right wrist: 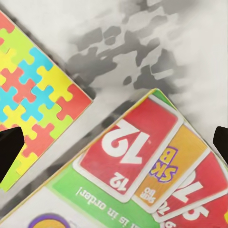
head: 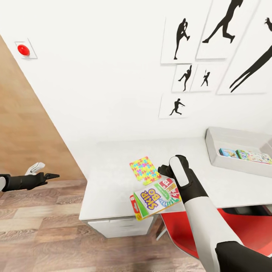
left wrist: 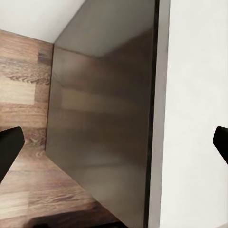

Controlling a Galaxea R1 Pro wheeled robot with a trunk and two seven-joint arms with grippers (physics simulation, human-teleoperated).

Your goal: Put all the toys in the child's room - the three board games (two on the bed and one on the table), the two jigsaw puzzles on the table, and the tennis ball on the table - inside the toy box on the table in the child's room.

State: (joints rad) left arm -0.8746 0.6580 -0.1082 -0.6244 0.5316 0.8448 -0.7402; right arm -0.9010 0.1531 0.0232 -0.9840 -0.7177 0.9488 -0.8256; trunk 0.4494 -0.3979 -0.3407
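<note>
The pale table (head: 113, 158) lies bare from its left edge to the jigsaw puzzle (head: 143, 170), and again between the right arm and the toy box (head: 226, 138), leaving open passage over both stretches. Near the front edge the SKIP BO box (head: 155, 198) lies just beside the puzzle, with the right gripper (head: 166, 170) directly above them. The toy box's near wall stands raised, and a red chair (head: 249, 230) blocks the space below the front edge.
</note>
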